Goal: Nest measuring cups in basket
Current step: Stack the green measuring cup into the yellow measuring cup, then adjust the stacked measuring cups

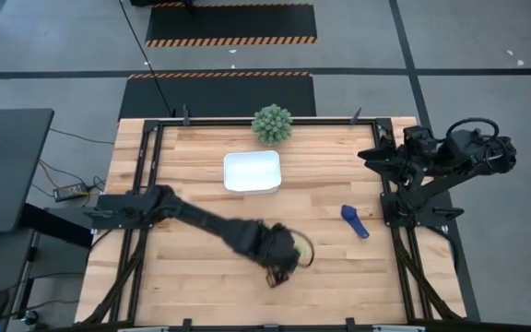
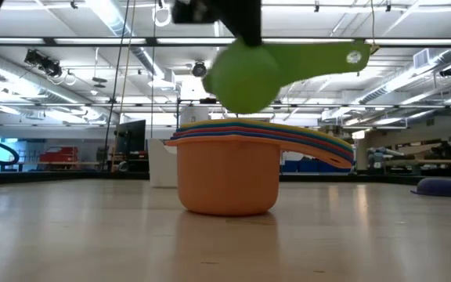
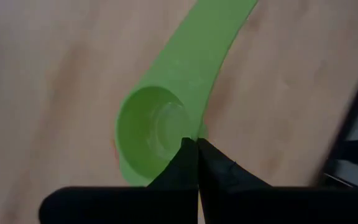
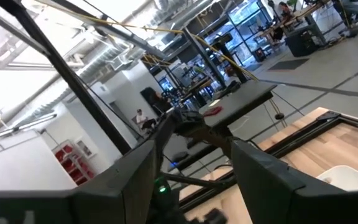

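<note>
My left gripper (image 1: 286,256) is shut on a green measuring cup (image 2: 245,78) over the near middle of the table. In the low view the cup shows just above a nested stack of measuring cups (image 2: 229,184). The stack's orange bottom cup stands upright on the wood. In the high view the stack is hidden under my left arm. A dark blue cup (image 1: 355,221) lies on the table toward the right. The white basket (image 1: 252,171) sits at the far middle. My right gripper (image 4: 191,180) is open and raised at the right edge. My left gripper pinches the green cup's rim (image 3: 196,132) where the handle joins the bowl. One finger (image 3: 178,163) is over the bowl's inside and the other is outside. The fingers slant down from above. The cup is off the table, mouth up, with its handle (image 2: 343,56) sticking out sideways.
A round spiky green ball plant (image 1: 272,124) stands at the far edge behind the basket. Black frame rails (image 1: 146,175) run along the table's left and right sides. Bare wood lies between the basket and the stack.
</note>
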Robot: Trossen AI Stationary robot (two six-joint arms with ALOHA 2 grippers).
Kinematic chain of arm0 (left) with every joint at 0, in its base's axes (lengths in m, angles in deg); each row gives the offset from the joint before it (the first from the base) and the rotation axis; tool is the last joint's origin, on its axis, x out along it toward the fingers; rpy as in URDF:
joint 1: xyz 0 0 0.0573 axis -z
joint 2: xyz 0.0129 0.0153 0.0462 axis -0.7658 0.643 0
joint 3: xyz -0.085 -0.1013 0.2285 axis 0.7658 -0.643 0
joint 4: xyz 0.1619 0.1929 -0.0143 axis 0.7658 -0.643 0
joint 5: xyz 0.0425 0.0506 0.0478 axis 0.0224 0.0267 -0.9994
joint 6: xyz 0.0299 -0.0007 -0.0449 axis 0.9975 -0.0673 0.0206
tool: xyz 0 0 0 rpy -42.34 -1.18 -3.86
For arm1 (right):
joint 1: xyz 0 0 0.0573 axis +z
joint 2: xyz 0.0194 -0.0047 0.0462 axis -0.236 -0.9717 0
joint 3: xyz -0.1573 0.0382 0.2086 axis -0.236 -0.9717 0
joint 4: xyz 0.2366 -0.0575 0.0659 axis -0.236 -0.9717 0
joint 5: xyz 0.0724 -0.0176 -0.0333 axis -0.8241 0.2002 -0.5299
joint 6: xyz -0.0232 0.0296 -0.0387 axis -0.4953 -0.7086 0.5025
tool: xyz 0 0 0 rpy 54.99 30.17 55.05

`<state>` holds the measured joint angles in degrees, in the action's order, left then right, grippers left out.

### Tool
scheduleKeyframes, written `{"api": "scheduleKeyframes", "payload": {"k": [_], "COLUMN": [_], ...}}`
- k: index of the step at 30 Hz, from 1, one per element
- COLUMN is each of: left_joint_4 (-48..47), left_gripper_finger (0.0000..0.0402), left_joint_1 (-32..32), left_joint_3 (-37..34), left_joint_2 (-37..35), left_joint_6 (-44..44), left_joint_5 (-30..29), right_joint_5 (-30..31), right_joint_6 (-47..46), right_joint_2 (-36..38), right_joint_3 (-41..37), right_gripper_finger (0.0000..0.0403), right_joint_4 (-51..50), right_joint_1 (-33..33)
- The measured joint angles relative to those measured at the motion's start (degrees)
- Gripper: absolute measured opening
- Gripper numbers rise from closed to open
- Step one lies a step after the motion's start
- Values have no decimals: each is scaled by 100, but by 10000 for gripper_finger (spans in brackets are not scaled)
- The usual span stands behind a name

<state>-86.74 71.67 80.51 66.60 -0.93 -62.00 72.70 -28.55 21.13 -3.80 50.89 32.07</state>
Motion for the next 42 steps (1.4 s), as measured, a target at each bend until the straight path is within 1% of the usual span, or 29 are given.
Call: {"api": "scheduleKeyframes", "payload": {"k": [4,5,7,9,12,16,22,30,35,39,42], "left_joint_4": [-52,-114,-327,-550,-422,-127,-376,-136,-142,-22,67], "left_gripper_finger": [0,0,0,0,0,0,0,3,32,71,101], "left_joint_1": [367,421,507,532,463,381,394,425,426,425,425], "left_joint_3": [0,0,0,-4,-36,-46,-55,-48,-48,-46,-44], "left_joint_2": [0,1,24,48,152,296,422,476,479,479,479], "left_joint_6": [-902,-1065,-1315,-1530,-1798,-1922,-2048,-1874,-1842,-1744,-1738], "left_joint_5": [-121,-212,-585,-830,-889,-837,-844,-773,-770,-689,-585], "right_joint_5": [-69,-73,-78,-78,-100,-179,-295,-314,-314,-396,-419], "right_joint_6": [8,8,8,6,-34,-145,-146,-58,-40,-157,-272], "right_joint_2": [1,1,-1,-3,-4,-5,7,10,10,-3,-103], "right_joint_3": [0,0,0,0,0,0,-4,-4,-4,-4,-4], "right_gripper_finger": [217,217,217,217,217,217,217,217,217,217,217], "right_joint_4": [-20,-27,-25,-23,-22,-24,76,115,112,47,-285], "right_joint_1": [0,0,0,0,0,0,0,0,0,0,0]}}
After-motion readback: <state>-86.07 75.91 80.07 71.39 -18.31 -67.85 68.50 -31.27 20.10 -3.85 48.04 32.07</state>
